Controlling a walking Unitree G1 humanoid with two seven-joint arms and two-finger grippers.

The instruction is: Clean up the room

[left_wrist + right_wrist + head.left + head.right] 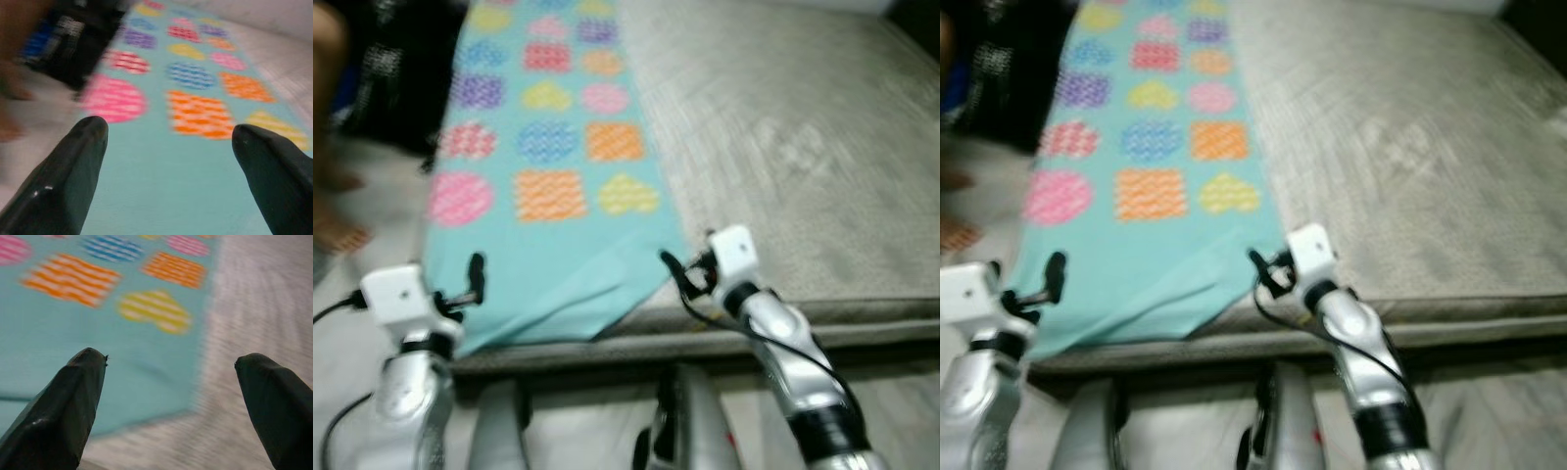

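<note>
Views blurred. A turquoise blanket (548,186) with coloured circles, hearts and squares lies along the left side of the grey bed (783,147), its near end draped over the bed's front edge, one corner folded; my left pincer (168,132) hovers over that near end by the bed's front left corner, fingers spread, grasping nothing; my right pincer (171,362) hangs over the blanket's right edge near the front edge, released too, one finger above blanket, one above bare bed; a person's bare feet (337,230) stand on the floor left of the bed.
</note>
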